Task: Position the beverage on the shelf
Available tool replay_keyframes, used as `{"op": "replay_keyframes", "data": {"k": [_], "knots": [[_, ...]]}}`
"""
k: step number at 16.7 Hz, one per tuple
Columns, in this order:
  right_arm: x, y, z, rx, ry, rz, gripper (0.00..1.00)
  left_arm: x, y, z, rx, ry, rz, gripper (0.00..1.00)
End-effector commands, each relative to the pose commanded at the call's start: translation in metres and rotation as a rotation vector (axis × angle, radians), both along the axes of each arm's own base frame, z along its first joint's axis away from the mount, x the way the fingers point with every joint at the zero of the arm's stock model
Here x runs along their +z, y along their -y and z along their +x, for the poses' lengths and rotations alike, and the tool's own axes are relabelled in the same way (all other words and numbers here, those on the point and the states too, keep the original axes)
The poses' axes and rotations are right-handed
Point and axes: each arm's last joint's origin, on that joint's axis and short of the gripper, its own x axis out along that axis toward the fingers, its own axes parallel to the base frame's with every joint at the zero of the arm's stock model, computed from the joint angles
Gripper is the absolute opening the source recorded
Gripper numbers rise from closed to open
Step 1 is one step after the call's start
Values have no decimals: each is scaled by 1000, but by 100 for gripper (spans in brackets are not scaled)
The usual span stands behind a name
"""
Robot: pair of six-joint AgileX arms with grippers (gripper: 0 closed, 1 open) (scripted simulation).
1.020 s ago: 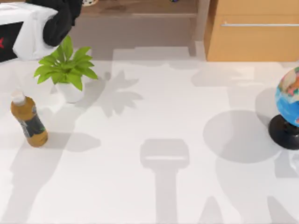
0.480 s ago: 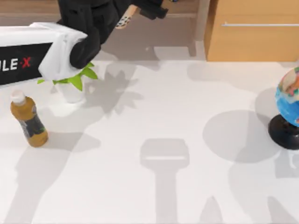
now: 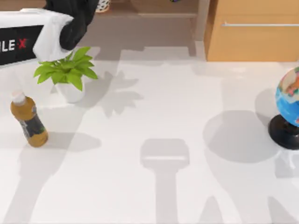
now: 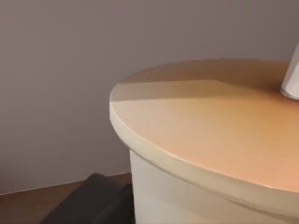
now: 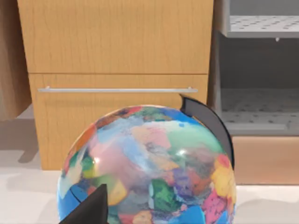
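Left arm [image 3: 65, 21] over shelf [image 3: 154, 8] (far left); potted plant [image 3: 67, 70] below; beverage [image 3: 103, 4] seemingly cut off; grip indeterminable.

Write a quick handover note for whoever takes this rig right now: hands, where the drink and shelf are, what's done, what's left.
Left hand: up at the shelf, far left, right beside the drink. I cannot tell whether it grips the drink.
Right hand: parked at the right, in front of the globe, idle.
Drink: upright over the shelf board, close to the back panel.
Done: the drink has been brought to the shelf.
Left: confirm that it stands on the board, let go, and pull the left arm back clear of the plant.
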Motion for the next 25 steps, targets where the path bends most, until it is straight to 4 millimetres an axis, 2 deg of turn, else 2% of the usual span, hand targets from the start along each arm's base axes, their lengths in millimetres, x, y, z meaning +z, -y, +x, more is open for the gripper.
{"op": "replay_keyframes", "data": {"k": [4,9,22,25], "knots": [[0,0,0,0,0,0,100,-1,-17,18,99,12,-128,0],[0,0,0,0,0,0,100,-1,-17,19,104,14,-133,0],[0,0,0,0,0,0,100,-1,-17,19,104,14,-133,98],[0,0,0,0,0,0,100,-1,-17,19,104,14,-133,100]]}}
